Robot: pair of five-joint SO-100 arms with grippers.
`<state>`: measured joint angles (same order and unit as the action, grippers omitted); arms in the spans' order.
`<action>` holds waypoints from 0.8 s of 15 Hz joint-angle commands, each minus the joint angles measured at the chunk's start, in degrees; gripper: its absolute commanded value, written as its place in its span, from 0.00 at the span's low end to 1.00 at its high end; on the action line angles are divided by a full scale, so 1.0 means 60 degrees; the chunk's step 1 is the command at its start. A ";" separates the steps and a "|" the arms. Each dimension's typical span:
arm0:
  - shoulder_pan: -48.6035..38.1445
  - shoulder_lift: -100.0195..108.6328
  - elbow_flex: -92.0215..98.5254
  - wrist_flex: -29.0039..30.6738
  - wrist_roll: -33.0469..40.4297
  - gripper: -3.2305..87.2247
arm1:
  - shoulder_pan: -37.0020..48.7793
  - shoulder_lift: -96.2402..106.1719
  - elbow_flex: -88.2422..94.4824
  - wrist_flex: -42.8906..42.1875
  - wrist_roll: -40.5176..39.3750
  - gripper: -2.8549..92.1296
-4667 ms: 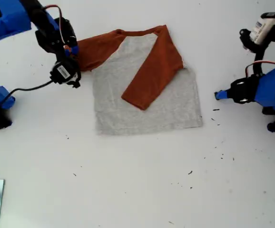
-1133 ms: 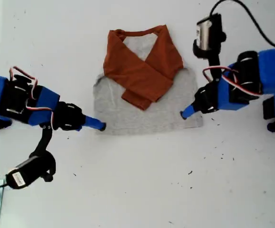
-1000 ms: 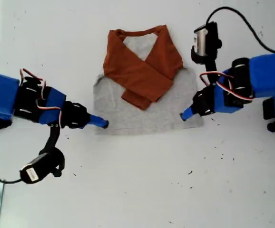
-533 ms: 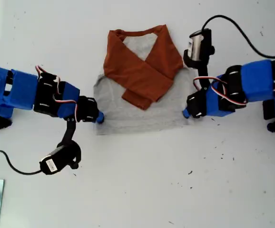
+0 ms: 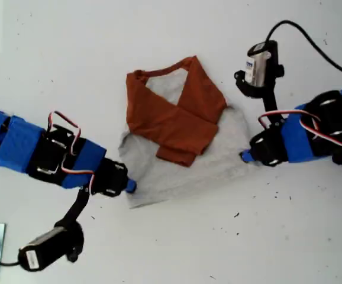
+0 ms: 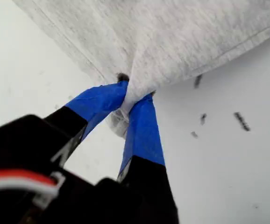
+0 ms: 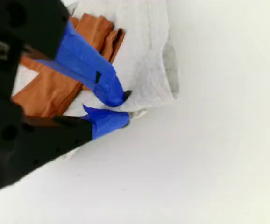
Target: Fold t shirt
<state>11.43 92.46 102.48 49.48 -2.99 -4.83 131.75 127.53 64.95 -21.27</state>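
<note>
At the jaws, first wrist view: my first gripper [image 6: 130,91] is clamped on the t shirt [image 6: 181,37]. Both blue-taped fingers [image 6: 142,130] pinch a bunched corner of grey cloth. The hem runs away from the pinch on either side. Dark specks [image 6: 241,120] lie on the white table [image 6: 228,177] just beside the grip.

Second wrist view: my second gripper [image 7: 123,107] has its blue tips drawn nearly together on the edge of the t shirt [image 7: 144,60]. A sliver of grey cloth is caught between them. A grey corner lies just past the tips, and the rust-orange sleeves [image 7: 55,88] lie beyond.

Exterior view, lower frame first: bare table [image 5: 177,248], a few specks at lower right. My second gripper [image 5: 129,187] comes in from the exterior view's left and holds the shirt's lower left edge. My first gripper [image 5: 246,156] comes in from the exterior view's right and holds the lower right corner.

The t shirt [image 5: 218,160] is at frame centre, its hem edge held up off the table by the two grippers. It is skewed, its hem slanting down toward the left. The sleeves [image 5: 171,121] are folded across the grey body and cross each other. The orange neckband [image 5: 162,72] is at the far end, toward the top of the frame.
</note>
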 commanded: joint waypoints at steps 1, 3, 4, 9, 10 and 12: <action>0.0615 0.0059 -0.0879 0.0015 -0.0234 0.03 | -0.0337 0.0425 -0.0527 -0.0029 -0.0029 0.06; 0.0000 0.0688 -0.0923 0.0454 0.0073 0.03 | 0.0659 0.0425 -0.1128 -0.0264 -0.1069 0.06; -0.0718 0.1201 -0.0923 0.1025 0.0293 0.03 | 0.1450 0.0293 -0.1494 -0.0381 -0.1699 0.06; -0.6841 0.3340 0.0396 0.2593 0.2446 0.03 | 0.5830 -0.3237 -0.5376 -0.1143 -0.4116 0.29; -0.7778 0.3940 0.1201 0.2476 0.2036 0.26 | 0.6621 -0.3926 -0.5742 -0.1626 -0.4277 0.40; -0.8730 0.6255 0.3691 0.1758 0.1113 0.45 | 0.8262 -0.2139 -0.3384 -0.2490 -0.3120 0.39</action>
<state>-38.32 118.83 117.42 62.49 6.68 38.94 109.69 98.61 55.55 -43.95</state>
